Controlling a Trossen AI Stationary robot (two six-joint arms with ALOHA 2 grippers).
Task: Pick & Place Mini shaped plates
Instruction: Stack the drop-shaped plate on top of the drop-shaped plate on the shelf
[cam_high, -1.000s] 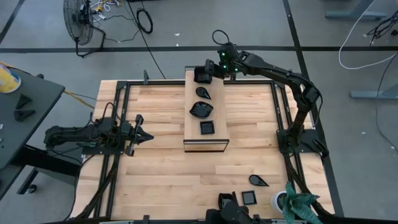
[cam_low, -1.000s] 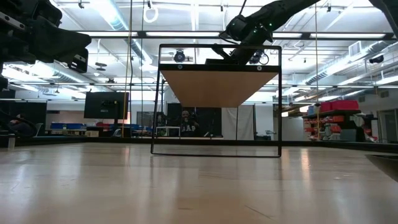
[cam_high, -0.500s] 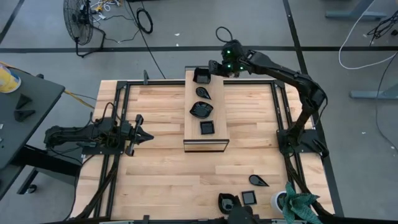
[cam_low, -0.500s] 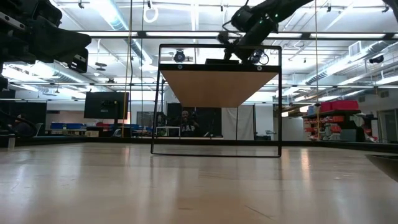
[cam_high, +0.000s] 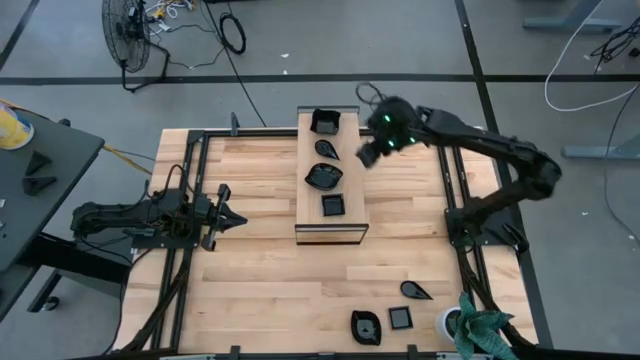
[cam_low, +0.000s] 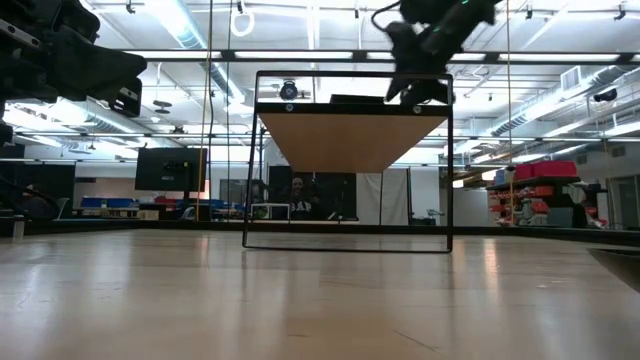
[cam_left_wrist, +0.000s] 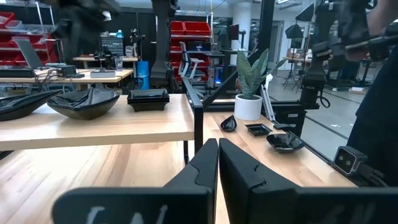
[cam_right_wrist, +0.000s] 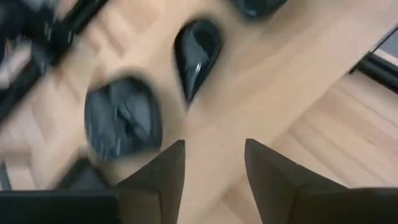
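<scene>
The right tool (cam_high: 366, 153), fingers (cam_right_wrist: 163, 174) parted and empty, hovers beside the raised board (cam_high: 331, 225) carrying four black plates (cam_high: 324, 176); the left tool (cam_high: 222, 216) is closed above the tabletop (cam_high: 260, 290).

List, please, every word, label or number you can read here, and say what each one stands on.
"GAP": white letters on the dark top of a person beyond the table in the low view; small, so only probable.
White marks at the base of the left gripper: cut off, unreadable.
Plates and board: no text visible.
</scene>
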